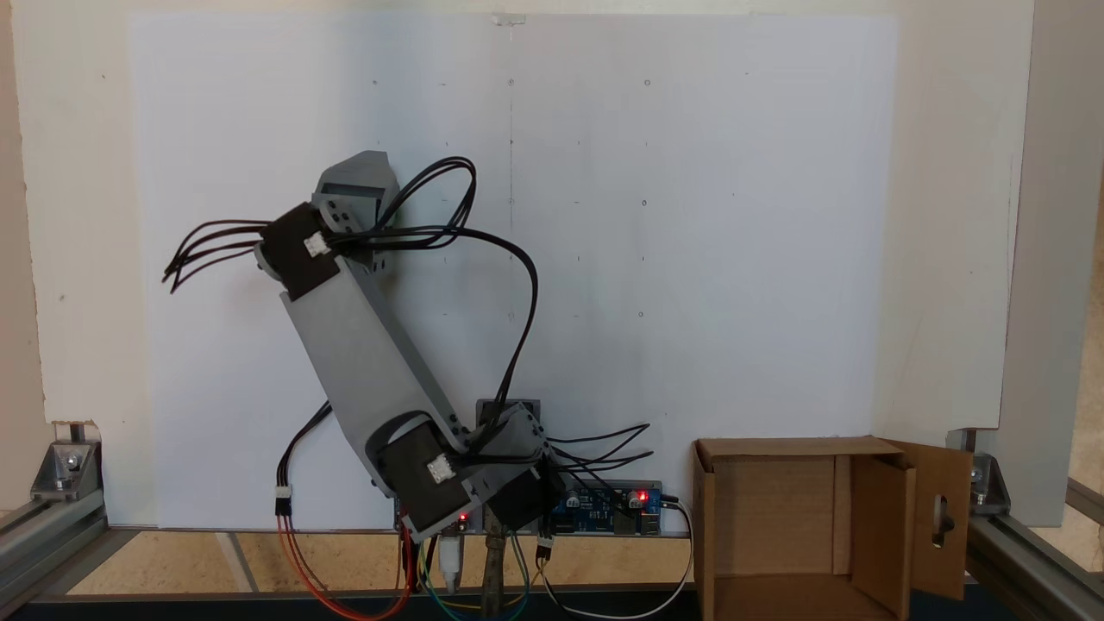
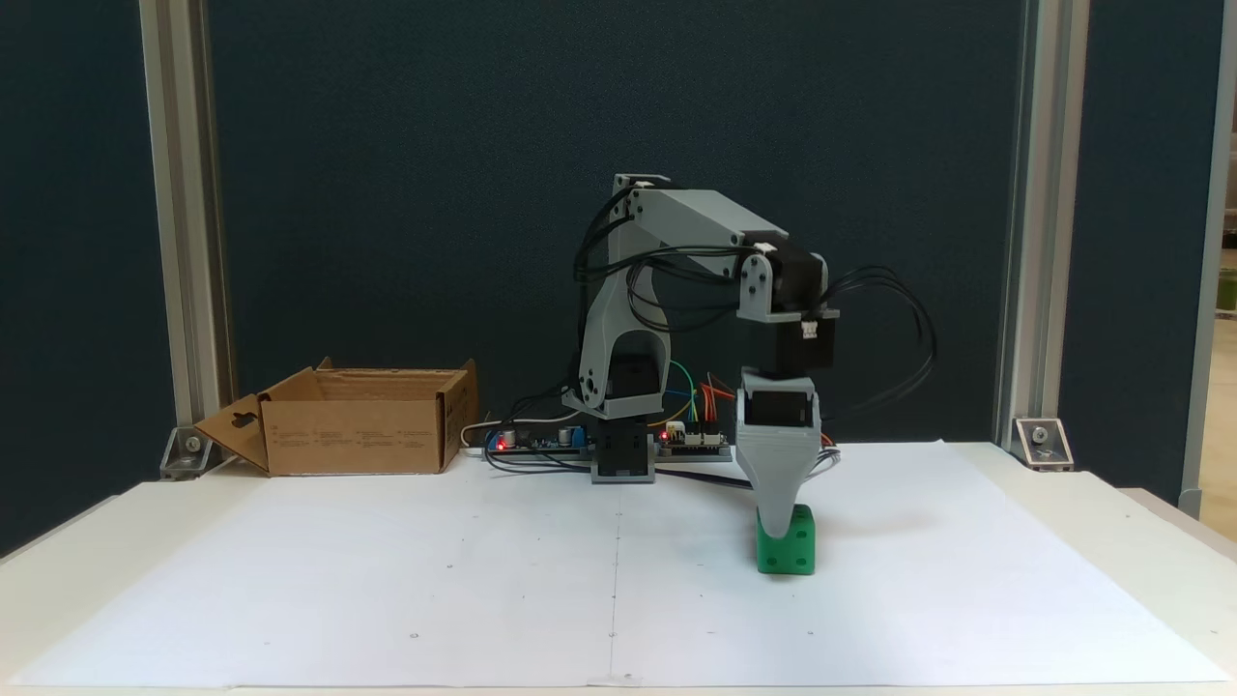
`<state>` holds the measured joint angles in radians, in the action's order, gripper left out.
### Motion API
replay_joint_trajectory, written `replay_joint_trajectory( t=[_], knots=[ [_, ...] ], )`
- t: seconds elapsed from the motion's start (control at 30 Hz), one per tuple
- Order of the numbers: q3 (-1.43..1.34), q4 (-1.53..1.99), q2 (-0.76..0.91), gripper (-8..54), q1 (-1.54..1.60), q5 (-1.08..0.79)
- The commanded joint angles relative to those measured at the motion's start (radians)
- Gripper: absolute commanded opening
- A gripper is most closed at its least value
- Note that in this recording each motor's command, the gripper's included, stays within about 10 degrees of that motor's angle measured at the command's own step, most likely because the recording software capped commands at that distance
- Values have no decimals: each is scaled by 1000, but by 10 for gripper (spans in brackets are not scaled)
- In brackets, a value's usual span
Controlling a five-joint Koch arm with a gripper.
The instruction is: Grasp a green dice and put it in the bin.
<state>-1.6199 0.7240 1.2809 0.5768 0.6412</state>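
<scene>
- In a fixed view looking down from above, the arm [image 1: 362, 345] leans up and to the left from its base; its upper joints cover the tool and whatever lies beneath it.
- In that view, the bin [image 1: 776, 526] stands to the right of the arm's base, at the lower edge of the white paper sheet [image 1: 690, 259], with its slotted flap swung out to the right.
- In the other fixed view, the tool [image 2: 781, 503] points straight down onto the green dice [image 2: 788, 551], its grey tip overlapping the cube's top. Only one jaw face shows, so I cannot tell how far open it is or whether it grips.
- There, the green dice rests on the paper on the desk [image 2: 1111, 522], in front and right of the arm's base.
- The bin sits well apart from the dice, left of the base.
</scene>
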Motion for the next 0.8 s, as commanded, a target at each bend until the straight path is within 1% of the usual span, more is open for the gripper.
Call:
replay_joint_trajectory(
  t=[0.0,0.17,0.77],
  knots=[
    [15,-29,0,432,0,69],
    [15,-57,-31,432,3,69],
    [14,-61,-48,421,-3,89]
  ],
)
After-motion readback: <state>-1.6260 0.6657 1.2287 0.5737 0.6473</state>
